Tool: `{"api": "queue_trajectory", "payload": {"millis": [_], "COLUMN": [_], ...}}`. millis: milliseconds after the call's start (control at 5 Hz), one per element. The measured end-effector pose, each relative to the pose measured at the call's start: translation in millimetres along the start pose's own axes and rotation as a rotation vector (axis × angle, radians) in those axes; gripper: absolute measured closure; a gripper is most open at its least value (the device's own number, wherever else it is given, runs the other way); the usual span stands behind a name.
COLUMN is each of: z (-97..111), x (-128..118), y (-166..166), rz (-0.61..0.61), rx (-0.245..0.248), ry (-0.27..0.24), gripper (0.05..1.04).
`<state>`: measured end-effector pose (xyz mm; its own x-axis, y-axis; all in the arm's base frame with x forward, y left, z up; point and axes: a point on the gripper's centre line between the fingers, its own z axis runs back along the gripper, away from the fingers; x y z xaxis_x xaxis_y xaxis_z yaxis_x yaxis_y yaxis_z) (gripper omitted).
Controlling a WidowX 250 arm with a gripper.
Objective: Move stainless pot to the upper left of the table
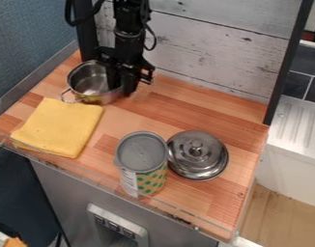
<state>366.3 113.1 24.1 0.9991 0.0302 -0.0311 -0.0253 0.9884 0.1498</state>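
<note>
The black gripper hangs down at the right side of the stainless pot, over its rim, and covers part of that side. Open-topped and upright, the shiny pot stands in the upper left of the wooden table, near the back corner. One wire handle of the pot points to the lower left, close to the yellow cloth.
A folded yellow cloth lies at the left, just below the pot. Towards the front stands a tall can with a grey lid, beside a round metal lid. A pale plank wall bounds the back; a clear low barrier runs along the front.
</note>
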Motion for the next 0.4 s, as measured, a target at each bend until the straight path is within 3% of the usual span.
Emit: {"api": "queue_trajectory", "payload": {"millis": [200, 400], "z": [35.1, 43.6], "x": [-2.1, -8.3], "y": [1.9, -1.7], "rz": [-0.013, -0.032], "rx": [-0.006, -0.031], "ry": [-0.066, -0.055], "gripper": [0.215, 0.071]}}
